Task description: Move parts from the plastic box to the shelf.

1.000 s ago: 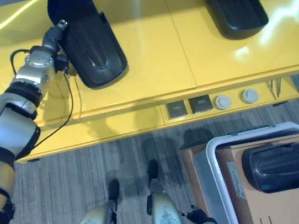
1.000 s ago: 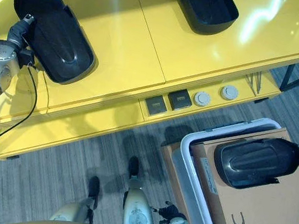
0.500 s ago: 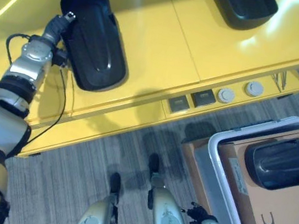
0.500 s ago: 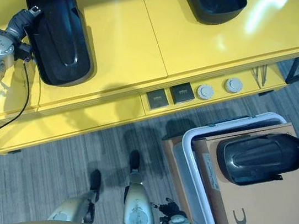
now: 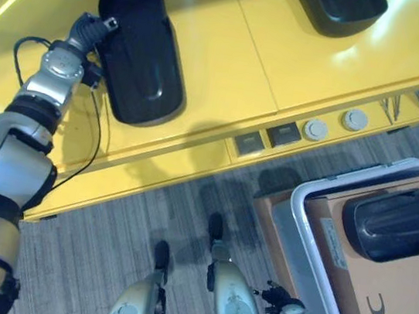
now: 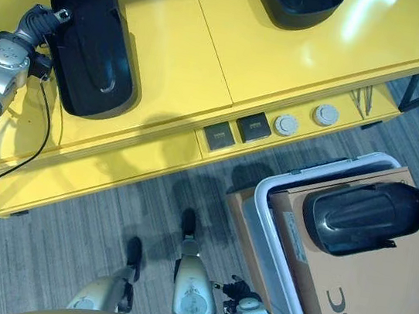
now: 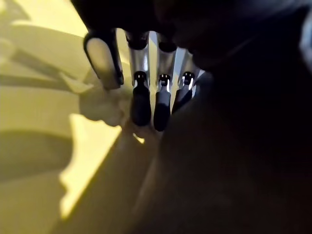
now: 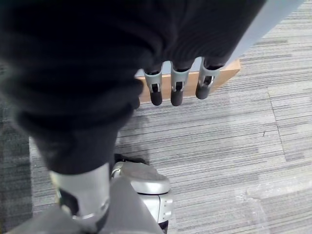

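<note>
We have our left hand (image 5: 95, 29) up at about 10 o'clock in the head views, holding the left edge of a black part (image 5: 139, 57) that is tilted, its far end held up off the yellow shelf (image 5: 233, 43). In the left wrist view the fingers (image 7: 141, 102) run out straight along the part's dark flank rather than curling round it, yet we read the hand as gripping the part's edge, not pushing. The part's long axis runs roughly from 12 to 5 o'clock, narrow end away from us, and the hand meets it near the far end on its left side.

A second black part (image 6: 294, 1) sits further along the shelf at about 1 o'clock, partly cut off by the frame. The part that remains to be fetched (image 6: 361, 217) lies at about 4 o'clock, on a brown cardboard sheet (image 6: 376, 305) inside the white-rimmed plastic box (image 6: 262, 227) on the grey floor (image 5: 102, 251). Its long axis lies nearly across our view, from 3 to 9 o'clock.

Our right hand (image 8: 175, 87) hangs low at about 5 o'clock, fingers loose and empty, with the box just beyond it. We judge that hand the nearer one for the next pick, with the part lying up and to its right.
</note>
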### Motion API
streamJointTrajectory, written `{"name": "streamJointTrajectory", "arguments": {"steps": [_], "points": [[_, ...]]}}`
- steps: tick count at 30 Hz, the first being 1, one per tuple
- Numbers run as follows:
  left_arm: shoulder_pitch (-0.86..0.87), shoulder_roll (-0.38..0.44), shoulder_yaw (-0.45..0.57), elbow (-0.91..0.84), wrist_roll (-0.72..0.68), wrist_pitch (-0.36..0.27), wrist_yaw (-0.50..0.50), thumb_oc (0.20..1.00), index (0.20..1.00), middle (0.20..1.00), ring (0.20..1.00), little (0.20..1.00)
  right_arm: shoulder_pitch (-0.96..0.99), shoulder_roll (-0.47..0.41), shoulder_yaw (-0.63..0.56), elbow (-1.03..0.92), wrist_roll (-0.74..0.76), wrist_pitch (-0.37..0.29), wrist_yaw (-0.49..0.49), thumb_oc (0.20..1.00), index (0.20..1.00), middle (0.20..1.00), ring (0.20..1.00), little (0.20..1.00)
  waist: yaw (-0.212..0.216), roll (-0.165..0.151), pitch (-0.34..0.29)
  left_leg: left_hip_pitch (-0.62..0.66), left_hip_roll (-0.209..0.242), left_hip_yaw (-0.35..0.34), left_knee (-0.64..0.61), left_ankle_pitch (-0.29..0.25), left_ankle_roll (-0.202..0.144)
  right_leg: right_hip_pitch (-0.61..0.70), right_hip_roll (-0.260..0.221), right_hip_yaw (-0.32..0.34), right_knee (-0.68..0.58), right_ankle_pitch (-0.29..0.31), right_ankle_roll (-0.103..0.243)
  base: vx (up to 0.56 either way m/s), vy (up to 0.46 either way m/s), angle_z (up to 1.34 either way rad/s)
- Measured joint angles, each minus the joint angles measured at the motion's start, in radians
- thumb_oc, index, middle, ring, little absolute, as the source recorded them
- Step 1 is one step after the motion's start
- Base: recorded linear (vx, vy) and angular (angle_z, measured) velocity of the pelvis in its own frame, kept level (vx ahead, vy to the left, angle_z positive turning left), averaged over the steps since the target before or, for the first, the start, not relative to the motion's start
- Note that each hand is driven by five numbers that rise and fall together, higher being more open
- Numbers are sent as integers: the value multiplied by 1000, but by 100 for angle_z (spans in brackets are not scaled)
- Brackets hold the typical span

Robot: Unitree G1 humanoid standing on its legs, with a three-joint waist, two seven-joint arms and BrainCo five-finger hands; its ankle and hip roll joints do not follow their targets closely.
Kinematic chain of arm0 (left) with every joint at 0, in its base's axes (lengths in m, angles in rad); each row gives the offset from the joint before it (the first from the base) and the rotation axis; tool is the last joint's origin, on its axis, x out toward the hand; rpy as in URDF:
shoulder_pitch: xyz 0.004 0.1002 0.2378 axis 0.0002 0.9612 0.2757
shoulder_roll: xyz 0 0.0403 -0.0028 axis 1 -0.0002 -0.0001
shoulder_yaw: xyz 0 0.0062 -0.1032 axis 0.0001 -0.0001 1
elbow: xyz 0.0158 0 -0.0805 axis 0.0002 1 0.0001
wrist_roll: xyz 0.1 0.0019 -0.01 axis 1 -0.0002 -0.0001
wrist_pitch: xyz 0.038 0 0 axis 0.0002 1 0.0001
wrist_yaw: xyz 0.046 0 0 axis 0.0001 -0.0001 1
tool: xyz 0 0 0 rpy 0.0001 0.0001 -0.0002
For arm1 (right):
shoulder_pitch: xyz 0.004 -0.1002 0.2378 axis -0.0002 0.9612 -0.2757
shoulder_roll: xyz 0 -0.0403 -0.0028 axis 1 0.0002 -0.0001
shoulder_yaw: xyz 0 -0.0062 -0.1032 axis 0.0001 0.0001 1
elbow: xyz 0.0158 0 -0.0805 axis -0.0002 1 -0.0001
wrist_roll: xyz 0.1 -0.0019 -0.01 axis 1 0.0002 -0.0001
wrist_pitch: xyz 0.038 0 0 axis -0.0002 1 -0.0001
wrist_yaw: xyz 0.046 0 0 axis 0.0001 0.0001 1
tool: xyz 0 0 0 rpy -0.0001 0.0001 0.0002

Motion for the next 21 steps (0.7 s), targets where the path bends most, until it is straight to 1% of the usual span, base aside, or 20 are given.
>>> {"name": "streamJointTrajectory", "arguments": {"steps": [7, 9, 11, 15, 17, 19, 21], "points": [[-3, -18, 12, 23, 12, 1, 29, 1000, 1000, 1000, 1000, 1000, 0, 0, 7, 0, 4, 0, 2, 1000, 1000, 1000, 1000, 1000, 2, 1, -2, 0, -2, 11, 0, 0, 0, -4, 1, 16, 0, 6, -3, 4, -3, -4], [-9, -40, 16, 56, 31, 1, 39, 1000, 1000, 1000, 1000, 1000, -3, -1, 37, 5, 18, 2, 7, 1000, 1000, 1000, 1000, 1000, 3, 2, -6, 2, -2, 13, 0, 1, 0, -3, 1, 17, 0, 7, -4, 0, 0, 0], [-14, -45, 19, 65, 33, 9, 41, 1000, 1000, 1000, 1000, 1000, -5, -2, 37, 10, 18, 4, 7, 1000, 1000, 1000, 1000, 1000, 4, 2, -9, 4, -2, 14, 0, 2, 0, -2, 2, 18, 0, 12, -5, 0, 0, 0], [-13, -84, 33, 101, 54, 29, 42, 1000, 1000, 1000, 1000, 1000, -5, 1, 41, 29, 17, 9, 9, 1000, 1000, 1000, 1000, 1000, 6, 1, -41, 12, 0, 14, 0, 2, 0, 6, 3, 17, 0, 12, -6, 0, 0, 0], [-12, -116, 33, 140, 98, 48, 38, 1000, 1000, 1000, 1000, 1000, -5, 0, 51, 35, 17, 18, 18, 1000, 1000, 1000, 1000, 1000, 5, 1, -64, 29, 0, 14, 0, 1, 1, 23, 2, 17, 0, 10, -5, 0, 0, 0], [-10, -126, 33, 149, 133, 60, 38, 1000, 1000, 1000, 1000, 1000, -3, 1, 59, 36, 17, 22, 20, 1000, 1000, 1000, 1000, 1000, 5, -1, -82, 29, -1, 14, 0, 1, 1, 24, 1, 17, 0, 7, -5, 33, -23, 1], [-10, -133, 30, 164, 183, 67, 41, 1000, 1000, 1000, 1000, 1000, -2, 0, 66, 36, 17, 26, 20, 1000, 1000, 1000, 1000, 1000, 3, 0, -84, 44, 0, 13, 0, 1, 1, 40, 2, 15, 0, 6, -5, 41, -33, 2]]}}
